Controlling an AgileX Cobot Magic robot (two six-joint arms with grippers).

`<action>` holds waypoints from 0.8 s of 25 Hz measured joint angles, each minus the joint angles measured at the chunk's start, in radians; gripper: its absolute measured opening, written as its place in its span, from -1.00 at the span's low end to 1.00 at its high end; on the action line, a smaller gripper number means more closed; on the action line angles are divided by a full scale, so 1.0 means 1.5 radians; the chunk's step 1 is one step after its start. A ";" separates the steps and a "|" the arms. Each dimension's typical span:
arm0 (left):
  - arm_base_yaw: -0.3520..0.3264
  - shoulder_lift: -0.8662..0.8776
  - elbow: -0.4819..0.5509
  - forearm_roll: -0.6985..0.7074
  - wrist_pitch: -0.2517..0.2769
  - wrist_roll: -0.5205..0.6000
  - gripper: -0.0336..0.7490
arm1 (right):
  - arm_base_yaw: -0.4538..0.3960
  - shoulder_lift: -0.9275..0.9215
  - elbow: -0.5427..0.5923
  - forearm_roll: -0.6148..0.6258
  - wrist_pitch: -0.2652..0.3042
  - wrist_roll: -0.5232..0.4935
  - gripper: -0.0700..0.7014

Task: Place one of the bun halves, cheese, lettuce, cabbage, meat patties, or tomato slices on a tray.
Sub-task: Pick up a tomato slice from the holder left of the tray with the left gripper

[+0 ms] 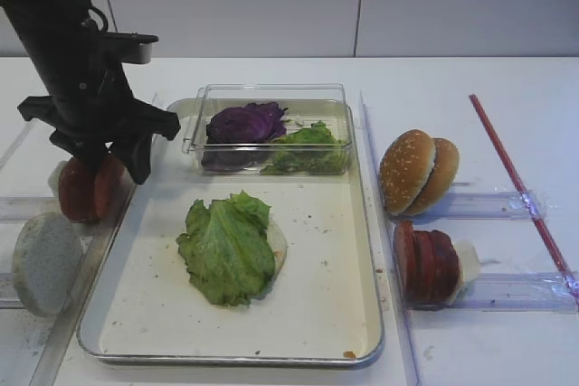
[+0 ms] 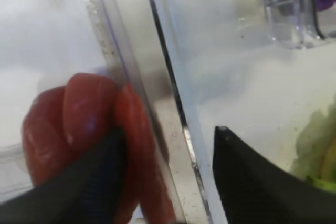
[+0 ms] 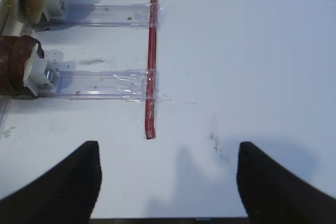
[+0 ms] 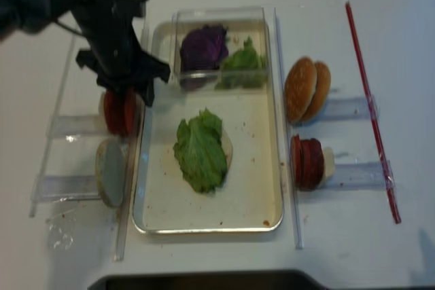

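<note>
tomato slices (image 2: 79, 129) fill the left wrist view, standing on edge just left of the tray (image 1: 362, 350). left hand (image 1: 113, 162) straddles them, fingers apart, one black finger (image 2: 89, 182) against the outermost slice, the other over the tray rim. lettuce (image 1: 226, 246) lies mid-tray. right hand (image 3: 168, 182) hovers spread above bare surface (image 3: 252, 51).

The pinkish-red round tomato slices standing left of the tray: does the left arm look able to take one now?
Probably yes. The left gripper is right at the pinkish-red round tomato slices, one finger against the stack, jaws apart. Nothing lies between; only the silver metal tray rim runs close beside.
</note>
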 joint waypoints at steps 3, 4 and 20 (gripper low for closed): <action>-0.002 0.000 0.000 0.023 0.003 -0.016 -0.13 | 0.000 0.000 0.000 0.000 0.000 0.000 0.61; -0.002 0.000 0.000 0.033 0.004 -0.022 -0.15 | 0.000 0.000 0.000 0.000 0.000 0.000 0.61; -0.002 0.001 -0.001 0.054 0.009 -0.050 -0.81 | 0.000 0.000 0.000 0.000 0.000 0.003 0.61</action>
